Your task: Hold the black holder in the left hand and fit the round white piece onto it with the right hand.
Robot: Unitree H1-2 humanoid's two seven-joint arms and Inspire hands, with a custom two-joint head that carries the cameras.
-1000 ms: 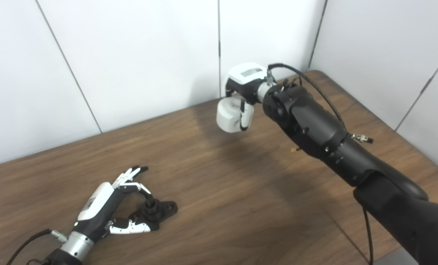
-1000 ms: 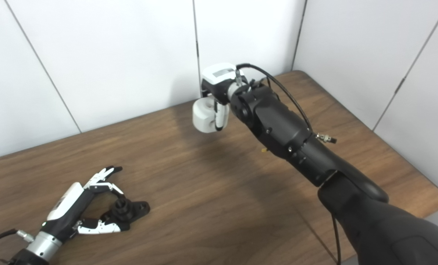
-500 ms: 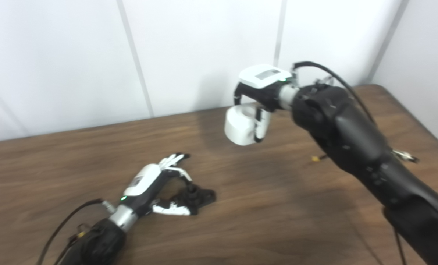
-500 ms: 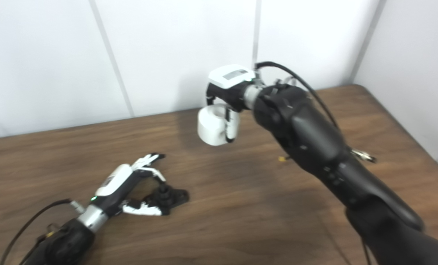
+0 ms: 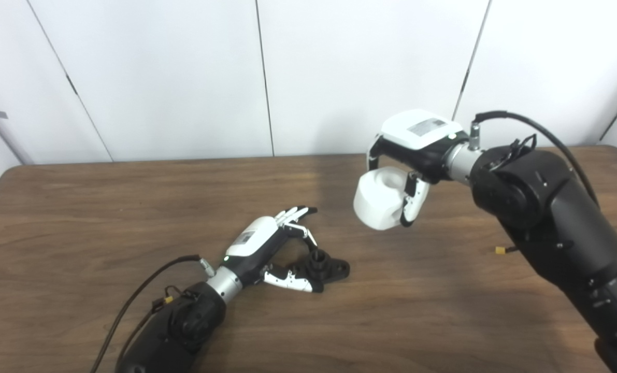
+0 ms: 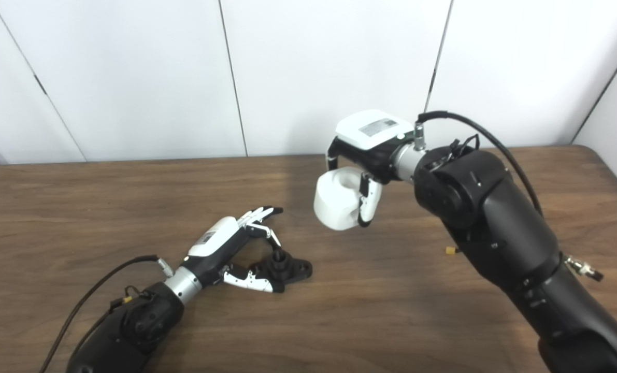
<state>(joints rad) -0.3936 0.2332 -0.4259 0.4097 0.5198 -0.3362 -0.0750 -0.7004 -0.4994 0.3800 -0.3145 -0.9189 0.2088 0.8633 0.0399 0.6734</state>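
The black holder (image 5: 325, 267) lies on the wooden table (image 5: 106, 217), its short post pointing up. My left hand (image 5: 267, 247) rests on the table around it, open: fingers arched over the post, thumb lying along the near side of the base. Whether the thumb touches the base I cannot tell. My right hand (image 5: 417, 150) hovers above the table to the upper right, shut on the round white piece (image 5: 379, 203). The piece has a hollow in its top. It hangs clear of the holder, up and to the right of it.
A small yellow connector (image 5: 500, 250) sticks out from my right forearm. A black cable (image 5: 147, 282) trails from my left wrist. White wall panels (image 5: 184, 77) close off the table's far edge. The table's left far corner (image 5: 8, 171) is in view.
The whole picture has shifted, so the camera has turned. My right hand has brought the white piece lower and closer to the holder. My left hand keeps the same pose around the holder.
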